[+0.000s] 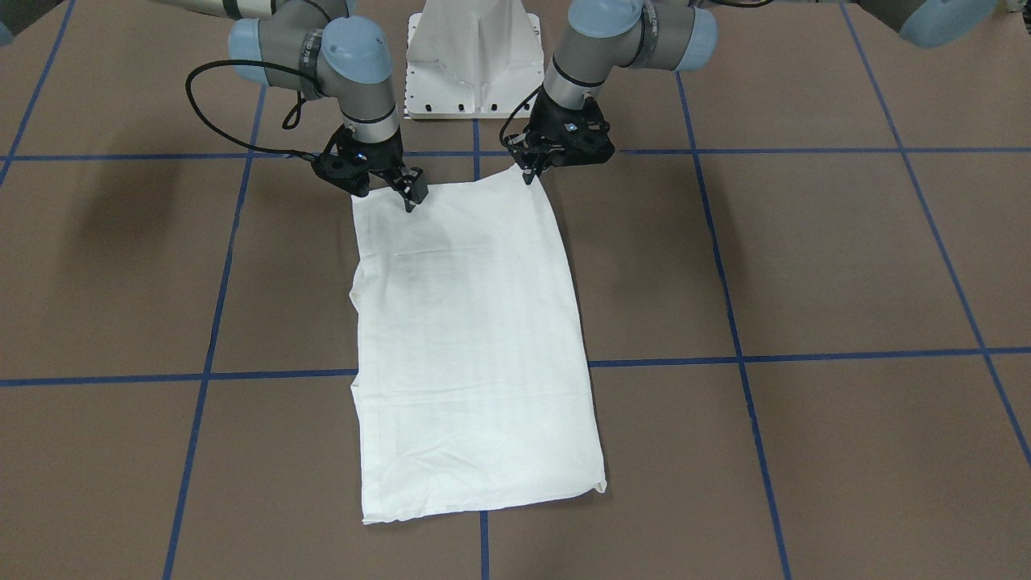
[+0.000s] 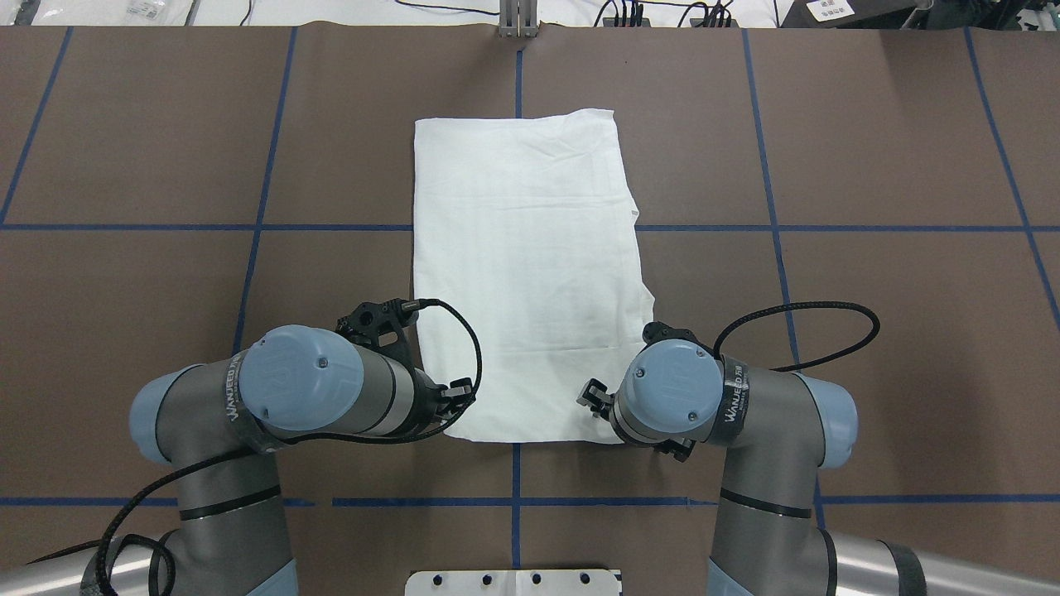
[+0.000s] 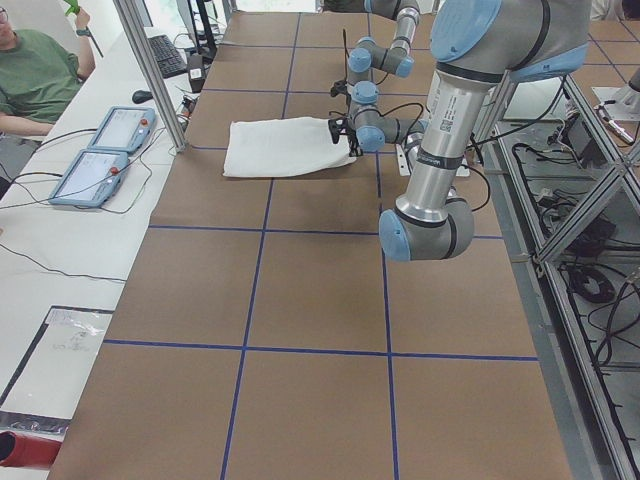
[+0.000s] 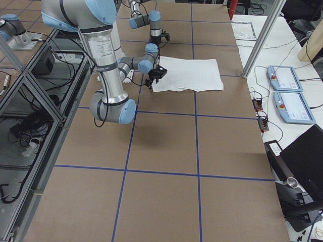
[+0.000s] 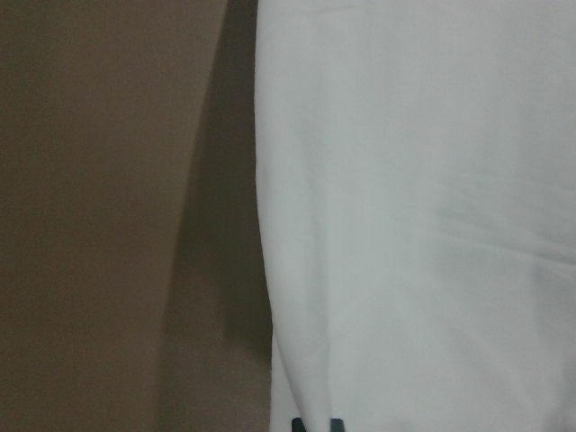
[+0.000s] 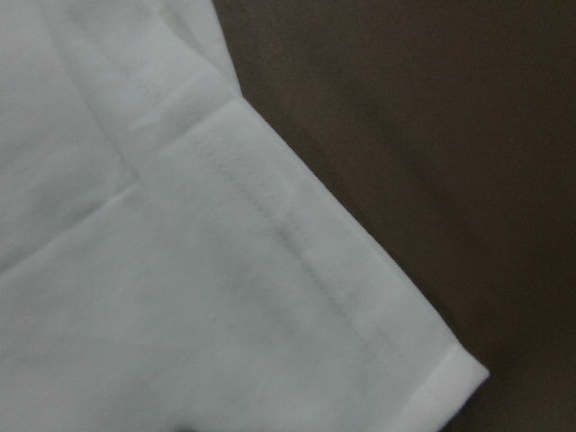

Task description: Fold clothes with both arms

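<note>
White folded cotton T-shirt [image 1: 475,338] runs lengthwise away from black left end effector [image 1: 529,171] and right end effector [image 1: 411,196] at its near edge; left is clenched on it, right is open.

The T-shirt [image 2: 530,248] is soft, matt white cloth, faintly creased, with a stitched hem. The bench [image 2: 869,331] wears a matt brown, paper-like cover gridded with smooth blue tape [image 2: 166,226]. The left arm [image 2: 207,414] and right arm [image 2: 762,422] have satin grey metal tubes, smooth light-blue caps and braided black cables [image 2: 811,305]. The pedestal [image 1: 474,56] is glossy white.
</note>
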### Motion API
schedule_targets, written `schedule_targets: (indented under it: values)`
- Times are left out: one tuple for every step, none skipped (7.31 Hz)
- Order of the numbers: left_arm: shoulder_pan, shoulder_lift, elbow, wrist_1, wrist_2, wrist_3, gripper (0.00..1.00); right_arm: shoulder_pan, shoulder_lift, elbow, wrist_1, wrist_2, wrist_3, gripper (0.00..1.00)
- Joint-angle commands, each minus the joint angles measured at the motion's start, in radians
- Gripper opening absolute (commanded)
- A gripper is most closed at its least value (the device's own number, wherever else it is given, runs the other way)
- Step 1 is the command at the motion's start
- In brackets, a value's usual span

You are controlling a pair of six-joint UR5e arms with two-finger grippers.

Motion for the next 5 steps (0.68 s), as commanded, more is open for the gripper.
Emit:
schedule_targets:
  values:
    - [0.0,0.002,0.001,0.0,0.0,0.0,0.0,-0.002,0.001,0.0,0.0,0.001,0.0,0.65]
    - [0.0,0.002,0.001,0.0,0.0,0.0,0.0,-0.004,0.005,0.002,0.0,0.001,0.0,0.42]
    - [0.0,0.0,0.0,0.0,0.0,0.0,0.0,-0.007,0.012,0.004,-0.031,0.001,0.0,0.28]
    - [0.0,0.0,-0.002,0.0,0.0,0.0,0.0,-0.007,0.013,0.008,-0.034,0.001,0.0,0.17]
    - [0.0,0.002,0.0,0.0,0.0,0.0,0.0,-0.005,0.016,0.011,-0.034,0.001,0.0,0.11]
